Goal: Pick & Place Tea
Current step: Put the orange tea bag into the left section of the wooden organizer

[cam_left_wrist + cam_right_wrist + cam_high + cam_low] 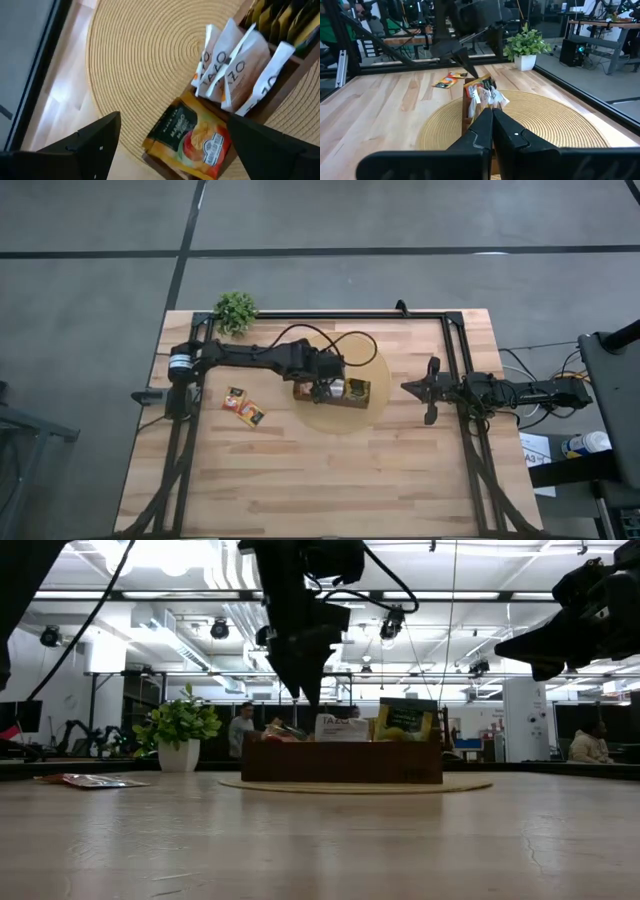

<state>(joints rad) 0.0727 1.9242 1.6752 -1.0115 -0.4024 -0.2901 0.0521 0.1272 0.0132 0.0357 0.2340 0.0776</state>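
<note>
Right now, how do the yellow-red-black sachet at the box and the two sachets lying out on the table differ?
The yellow-red-black sachet sits in the end compartment of the wooden box, leaning on its edge; the two loose sachets lie flat on the bare table. The boxed one is below the left gripper's open fingers; the loose ones lie apart from both grippers. The right gripper waits shut, off the mat. All look like the same kind.

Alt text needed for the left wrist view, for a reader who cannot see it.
The left gripper hangs open over a long dark-brown divided wooden box on a round woven straw mat. A yellow-red-black tea sachet sits in the end compartment, white-orange sachets in the next, and dark green-yellow ones beyond.
</note>
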